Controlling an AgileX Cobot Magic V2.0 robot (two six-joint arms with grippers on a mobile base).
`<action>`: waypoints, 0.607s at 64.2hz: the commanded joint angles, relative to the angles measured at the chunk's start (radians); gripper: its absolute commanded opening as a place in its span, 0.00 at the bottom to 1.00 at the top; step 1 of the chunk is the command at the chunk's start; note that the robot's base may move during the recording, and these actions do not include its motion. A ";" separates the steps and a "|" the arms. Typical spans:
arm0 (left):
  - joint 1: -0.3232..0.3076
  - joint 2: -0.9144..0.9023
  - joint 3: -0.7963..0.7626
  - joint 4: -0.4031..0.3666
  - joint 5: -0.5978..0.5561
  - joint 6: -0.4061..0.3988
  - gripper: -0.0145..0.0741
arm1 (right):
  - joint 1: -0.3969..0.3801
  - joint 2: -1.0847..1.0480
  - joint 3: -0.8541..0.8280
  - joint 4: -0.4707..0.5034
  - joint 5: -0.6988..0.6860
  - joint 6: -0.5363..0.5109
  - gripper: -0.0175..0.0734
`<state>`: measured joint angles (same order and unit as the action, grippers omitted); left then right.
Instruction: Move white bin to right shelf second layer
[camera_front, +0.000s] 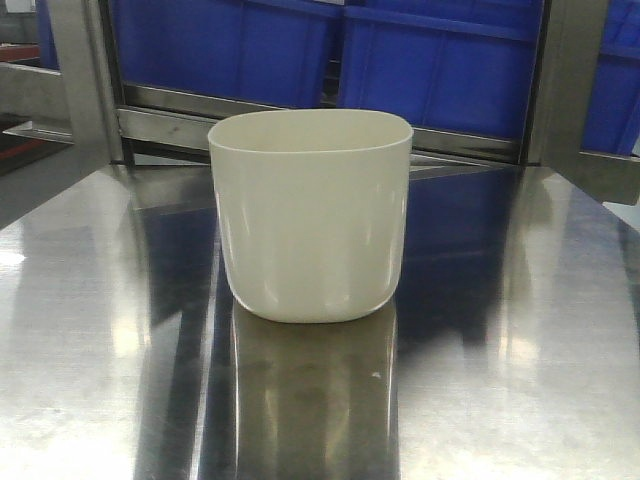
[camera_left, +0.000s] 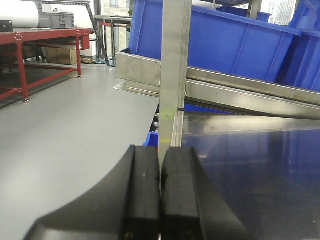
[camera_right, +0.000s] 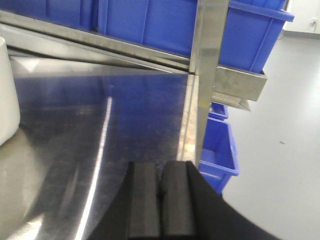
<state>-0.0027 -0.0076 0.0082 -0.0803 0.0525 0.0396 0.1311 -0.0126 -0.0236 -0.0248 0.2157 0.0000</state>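
Note:
The white bin (camera_front: 311, 215) stands upright on the shiny steel tabletop (camera_front: 520, 330), in the middle of the front view. Its side also shows at the left edge of the right wrist view as a cream wall, the white bin (camera_right: 7, 95). My left gripper (camera_left: 160, 155) is shut with nothing in it, over the table's left edge by an upright steel post (camera_left: 174, 65). My right gripper (camera_right: 161, 170) is shut and empty, near the table's right edge, well to the right of the bin. The right shelf second layer is out of view.
Large blue crates (camera_front: 440, 60) sit on a sloping steel rack level (camera_left: 240, 90) just behind the table. Steel posts (camera_right: 207, 65) stand at both table corners. A smaller blue crate (camera_right: 220, 150) sits low at the right. A red-framed bench (camera_left: 45, 45) stands across the grey floor on the left.

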 joint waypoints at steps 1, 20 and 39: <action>0.001 -0.016 0.027 -0.005 -0.083 -0.005 0.26 | -0.003 0.042 -0.099 -0.040 -0.037 -0.015 0.25; 0.001 -0.016 0.027 -0.005 -0.083 -0.005 0.26 | -0.002 0.352 -0.330 -0.041 0.110 -0.020 0.25; 0.001 -0.016 0.027 -0.005 -0.083 -0.005 0.26 | 0.067 0.725 -0.389 -0.037 -0.042 0.021 0.25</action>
<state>-0.0027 -0.0076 0.0082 -0.0803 0.0525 0.0396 0.1617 0.6276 -0.3515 -0.0313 0.2631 0.0000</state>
